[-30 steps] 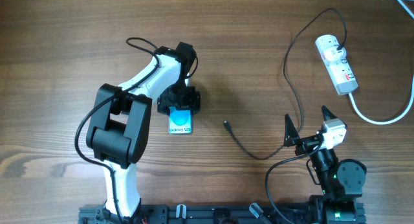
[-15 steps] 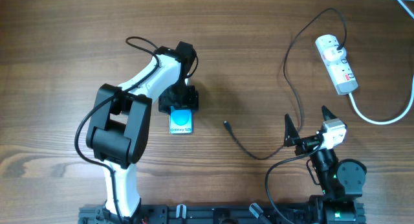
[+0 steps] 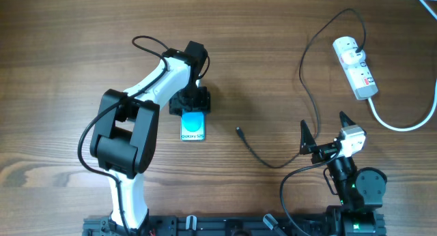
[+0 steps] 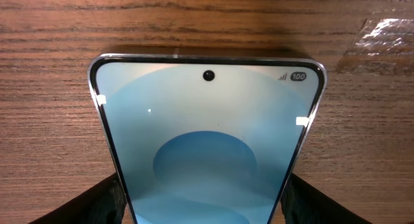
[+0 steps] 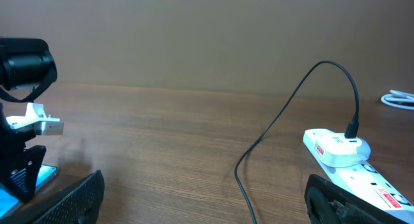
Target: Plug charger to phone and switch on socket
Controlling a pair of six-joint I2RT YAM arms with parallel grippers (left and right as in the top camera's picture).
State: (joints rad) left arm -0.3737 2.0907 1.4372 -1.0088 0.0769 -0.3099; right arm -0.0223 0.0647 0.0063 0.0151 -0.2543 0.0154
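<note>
The phone lies flat on the wooden table, its teal screen up and the "Galaxy" text at the near end. My left gripper straddles its far half. In the left wrist view the phone fills the frame and the black fingers press against both long edges. The charger cable runs from its loose connector tip in a curve to the white plug head in the socket at the far right. My right gripper stands wide open near the front, with the cable passing between its fingers untouched.
The socket's thick white cord loops off to the right edge. In the right wrist view the socket sits low at the right, and the left arm's wrist stands at the far left beside a sliver of blue phone screen.
The left gripper's jaws have narrowed onto the phone's sides, and the phone has shifted slightly to the right and straightened. The right arm has not moved.
</note>
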